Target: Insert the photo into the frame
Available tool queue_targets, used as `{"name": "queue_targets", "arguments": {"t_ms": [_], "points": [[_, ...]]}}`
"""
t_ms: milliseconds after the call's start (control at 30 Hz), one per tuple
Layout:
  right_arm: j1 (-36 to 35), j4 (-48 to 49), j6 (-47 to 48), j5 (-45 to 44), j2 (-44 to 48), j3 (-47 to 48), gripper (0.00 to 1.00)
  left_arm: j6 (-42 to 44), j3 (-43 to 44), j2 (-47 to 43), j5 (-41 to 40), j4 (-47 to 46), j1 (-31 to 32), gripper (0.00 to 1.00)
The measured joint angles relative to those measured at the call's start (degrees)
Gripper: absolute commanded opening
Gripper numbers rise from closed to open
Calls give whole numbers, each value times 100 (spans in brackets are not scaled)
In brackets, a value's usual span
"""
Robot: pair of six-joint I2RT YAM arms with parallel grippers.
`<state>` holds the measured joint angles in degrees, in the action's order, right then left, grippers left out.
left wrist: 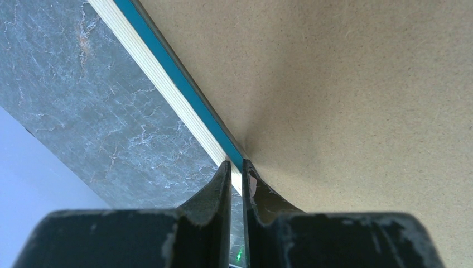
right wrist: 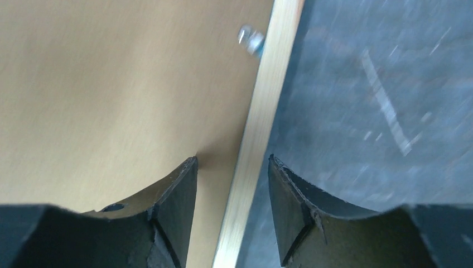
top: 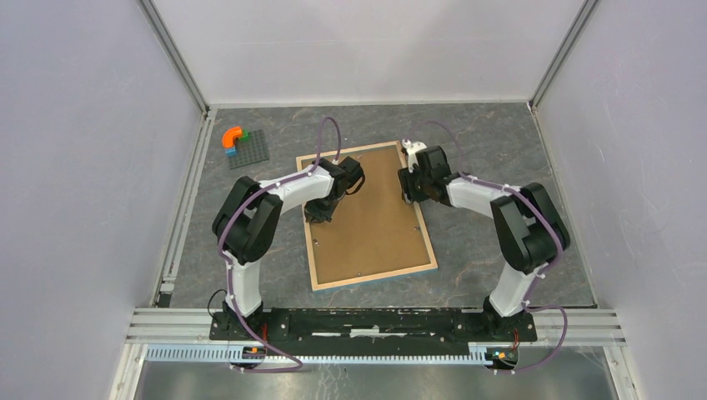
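Note:
The frame [top: 373,279] lies face down in the middle of the table. Its light wood rim surrounds a plain brown backing board [top: 367,212]. The photo is hidden. My left gripper [top: 319,215] sits at the frame's left edge. In the left wrist view its jaws [left wrist: 237,163] are pinched on the wood and blue rim [left wrist: 167,78], beside the board [left wrist: 346,89]. My right gripper [top: 410,197] is at the frame's right edge. It [right wrist: 233,159] stands open astride the rim [right wrist: 268,95], one finger over the board [right wrist: 111,84] and the other over the table.
A grey baseplate [top: 246,147] with an orange curved brick [top: 232,136] lies at the back left. A small metal clip [right wrist: 251,38] sits on the board by the right rim. Grey walls close in on three sides.

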<state>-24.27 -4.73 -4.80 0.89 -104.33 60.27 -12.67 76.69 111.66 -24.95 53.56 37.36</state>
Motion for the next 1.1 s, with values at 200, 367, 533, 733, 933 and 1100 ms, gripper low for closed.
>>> {"name": "queue_targets", "arguments": {"t_ms": [200, 367, 533, 733, 933, 1100], "points": [[-50, 625, -654, 610, 1244, -1733, 52, -9, 345, 232, 264, 328, -170, 16], [-214, 994, -1176, 699, 2299, -2898, 53, -282, 828, 514, 887, 767, -511, 14], [-431, 1001, -1683, 675, 3359, -3746, 54, -625, 2079, 1322, 1462, 1475, -765, 15], [-1056, 1246, -2417, 866, 4509, -4680, 64, -785, 4203, 2415, 2205, 951, -748, 39], [-1154, 164, -2085, 175, 4848, -4105, 83, -820, 3309, 1786, 2218, 63, -693, 68], [-988, -258, -1440, -533, 4627, -2935, 88, -1097, 186, -1115, 2347, -494, -597, 85]]}}
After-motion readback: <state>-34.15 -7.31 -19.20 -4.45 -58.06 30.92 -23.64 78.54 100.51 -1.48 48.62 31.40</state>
